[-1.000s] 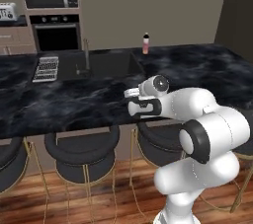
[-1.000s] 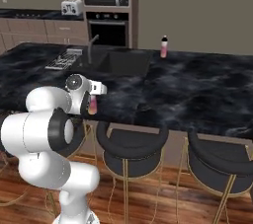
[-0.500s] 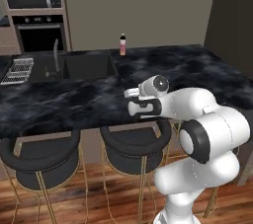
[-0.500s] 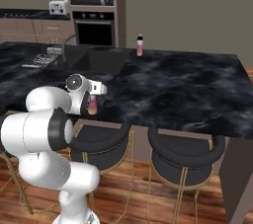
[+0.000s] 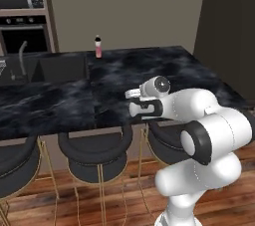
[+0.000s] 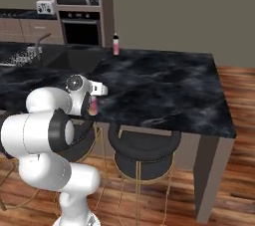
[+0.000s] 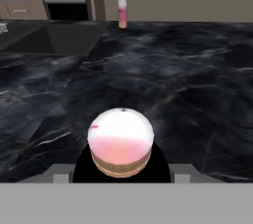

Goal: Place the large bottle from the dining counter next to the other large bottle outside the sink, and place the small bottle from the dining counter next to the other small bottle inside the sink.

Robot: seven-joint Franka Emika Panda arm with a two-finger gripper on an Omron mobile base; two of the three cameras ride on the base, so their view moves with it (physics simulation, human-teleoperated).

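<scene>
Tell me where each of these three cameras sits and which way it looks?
Left base view: behind the arm's left, facing the dining counter; the arm rises lower right.
Right base view: behind its right, same counter; the arm rises lower left.
Hand view: on the hand, looking along the end effector over a held bottle.
All share the standing pink-yellow bottle beside the sink.

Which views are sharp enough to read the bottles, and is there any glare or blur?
Hand view: held bottle looms close, soft-edged; far bottle reads crisp. Left base view: the far bottle small but clear, no glare on the dining counter. Right base view: evenly lit, hand partly hidden behind the arm.
</scene>
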